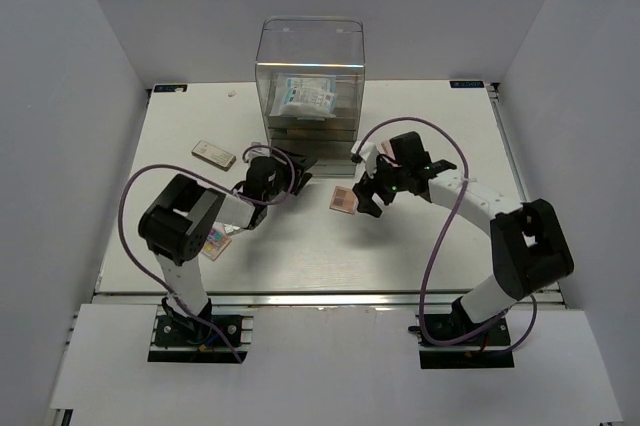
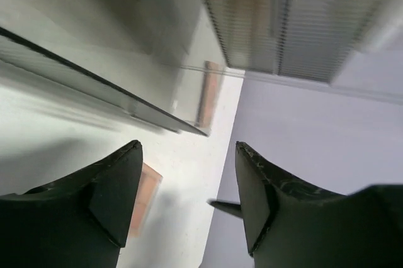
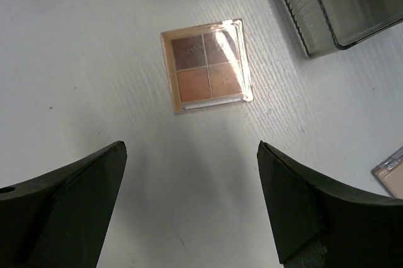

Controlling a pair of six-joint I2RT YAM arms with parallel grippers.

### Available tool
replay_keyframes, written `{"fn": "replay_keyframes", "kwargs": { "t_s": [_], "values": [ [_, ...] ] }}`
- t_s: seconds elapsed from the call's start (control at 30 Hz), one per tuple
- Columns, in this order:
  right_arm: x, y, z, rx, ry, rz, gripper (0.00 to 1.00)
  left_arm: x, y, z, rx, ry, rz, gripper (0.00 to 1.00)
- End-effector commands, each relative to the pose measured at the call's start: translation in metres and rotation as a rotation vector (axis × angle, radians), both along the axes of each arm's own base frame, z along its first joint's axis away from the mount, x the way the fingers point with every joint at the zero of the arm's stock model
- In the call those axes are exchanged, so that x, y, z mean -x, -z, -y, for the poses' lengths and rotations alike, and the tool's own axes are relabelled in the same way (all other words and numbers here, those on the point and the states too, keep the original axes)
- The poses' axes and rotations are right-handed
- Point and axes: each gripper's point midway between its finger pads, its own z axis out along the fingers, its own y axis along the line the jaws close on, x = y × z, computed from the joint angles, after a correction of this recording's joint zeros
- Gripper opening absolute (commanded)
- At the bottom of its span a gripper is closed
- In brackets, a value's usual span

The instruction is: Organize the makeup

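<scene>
A peach four-pan palette [image 1: 345, 199] lies flat on the white table; in the right wrist view it [image 3: 206, 65] sits just ahead of my right gripper [image 3: 190, 147]. That gripper [image 1: 366, 198] is open and empty, right beside the palette. My left gripper [image 1: 298, 159] is open and empty, low at the front left foot of the clear acrylic drawer box [image 1: 310, 66]. Its view shows the open fingers [image 2: 187, 148] and a peach palette [image 2: 146, 195] partly behind the left finger. A white-blue packet [image 1: 304, 96] lies inside the box.
A flat tan palette [image 1: 214, 153] lies at the back left. A multicoloured palette [image 1: 215, 241] sits by the left arm's elbow. Another pale palette's corner [image 3: 390, 170] shows near the box corner [image 3: 315, 10]. White walls enclose the table.
</scene>
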Motion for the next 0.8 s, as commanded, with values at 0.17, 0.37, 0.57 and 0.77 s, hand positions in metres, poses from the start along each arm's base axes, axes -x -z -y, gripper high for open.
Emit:
{"fn": "replay_keyframes", "kwargs": {
  "t_s": [0.17,0.37,0.57,0.77],
  "values": [
    [-0.012,0.021,-0.024,0.146,-0.042,0.052,0.89,0.033,-0.053,-0.025,-0.12,0.012,0.094,0.74],
    [-0.027,0.032,-0.042,0.163,-0.077,0.059,0.89,0.056,-0.085,-0.09,-0.253,-0.147,0.128,0.88],
    [-0.05,0.044,-0.055,0.2,-0.096,0.066,0.89,0.086,-0.119,-0.158,-0.348,-0.318,0.168,0.96],
    [-0.043,0.06,-0.057,0.245,-0.141,0.047,0.89,0.119,-0.116,-0.186,-0.374,-0.383,0.145,0.98]
  ]
}}
